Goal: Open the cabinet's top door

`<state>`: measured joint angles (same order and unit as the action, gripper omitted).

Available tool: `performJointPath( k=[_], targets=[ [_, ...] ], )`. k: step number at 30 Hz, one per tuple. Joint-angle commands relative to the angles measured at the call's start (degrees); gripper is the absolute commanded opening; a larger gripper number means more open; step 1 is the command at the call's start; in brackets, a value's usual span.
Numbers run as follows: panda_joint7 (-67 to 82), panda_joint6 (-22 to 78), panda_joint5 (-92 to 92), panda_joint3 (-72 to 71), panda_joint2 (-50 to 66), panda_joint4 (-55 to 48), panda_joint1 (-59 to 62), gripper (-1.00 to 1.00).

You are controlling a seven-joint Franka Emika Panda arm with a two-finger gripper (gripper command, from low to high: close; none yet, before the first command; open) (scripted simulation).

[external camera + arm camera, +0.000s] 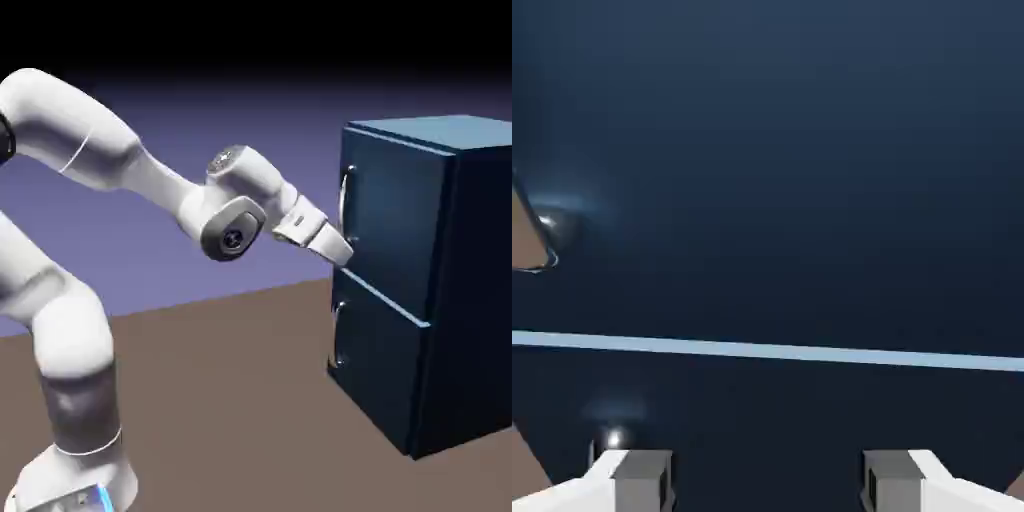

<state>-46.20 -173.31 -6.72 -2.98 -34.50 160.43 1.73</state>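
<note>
Exterior view: seen at the dark blue cabinet [470, 280], top door [395, 215] shut, above the lower door [375, 370]; gripper [347, 262] just in front, near the seam. Hand view: fingertips [643, 480] spread wide apart, nothing between, below the cabinet's pale seam [768, 352].

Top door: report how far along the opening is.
Done, it seems: the gripper has been brought up to the cabinet, its fingers apart with nothing between them. In hand: lining up, since the fingers point near the pale seam, below the top door's handle. Left: gripping that handle and the whole swing, as the top door sits shut.
</note>
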Motion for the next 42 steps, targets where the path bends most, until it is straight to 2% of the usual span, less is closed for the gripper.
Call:
performJointPath(
  k=[1,42],
  targets=[
    [-1.4,0.3,-2.5,-1.1,-0.7,-0.2,0.9,0.00],
    [-58.2,10.9,-104.7,-46.3,-28.7,-8.9,37.7,0.00]
  ],
)
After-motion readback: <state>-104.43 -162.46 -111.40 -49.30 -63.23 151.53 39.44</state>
